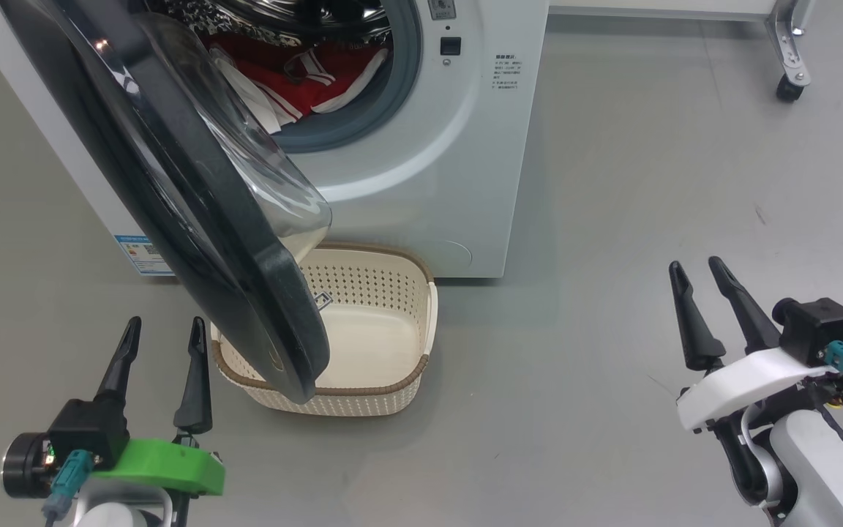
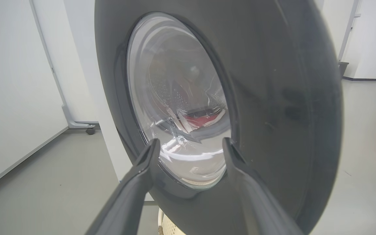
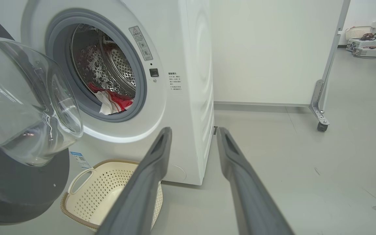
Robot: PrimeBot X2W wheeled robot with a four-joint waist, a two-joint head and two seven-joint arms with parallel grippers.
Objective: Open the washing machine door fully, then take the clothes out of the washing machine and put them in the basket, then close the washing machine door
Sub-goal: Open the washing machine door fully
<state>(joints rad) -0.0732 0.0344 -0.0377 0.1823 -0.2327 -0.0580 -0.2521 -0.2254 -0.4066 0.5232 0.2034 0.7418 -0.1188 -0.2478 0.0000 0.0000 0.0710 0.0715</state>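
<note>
Two long-fingered tools low in the head view, both empty. At the lower left, the left tool (image 1: 166, 322), green-mounted, fingers spread wide apart, pointing up toward the glossy black rim of the washing machine door (image 1: 246, 285) and close to it; contact impossible to judge. At the lower right, the right tool (image 1: 696, 265), white-mounted, fingers apart with a clear gap and nothing between them, over the grey floor (image 1: 612, 219), well apart from the washing machine (image 1: 451, 168). Door swung out from the machine's white front, hinged on the left side, bulging clear glass window (image 1: 275, 183) turned toward the opening, lower edge overlapping the left part of the basket (image 1: 363, 401) in the head view. Cream basket with brown rim and perforated sides on the floor just in front of the machine, below the round opening. Red clothes (image 1: 297, 80) with white stripes inside the steel drum (image 1: 275, 13), bunched at the bottom against the grey rubber ring (image 1: 334, 135). Small blue label (image 1: 142, 254) at the machine's lower left corner. From the left wrist: the door's outer face up close, a patch of red showing through the glass. From the right wrist: open drum, clothes, basket partly under the door, and a white panel (image 3: 273, 49) on a caster off to the right.
</note>
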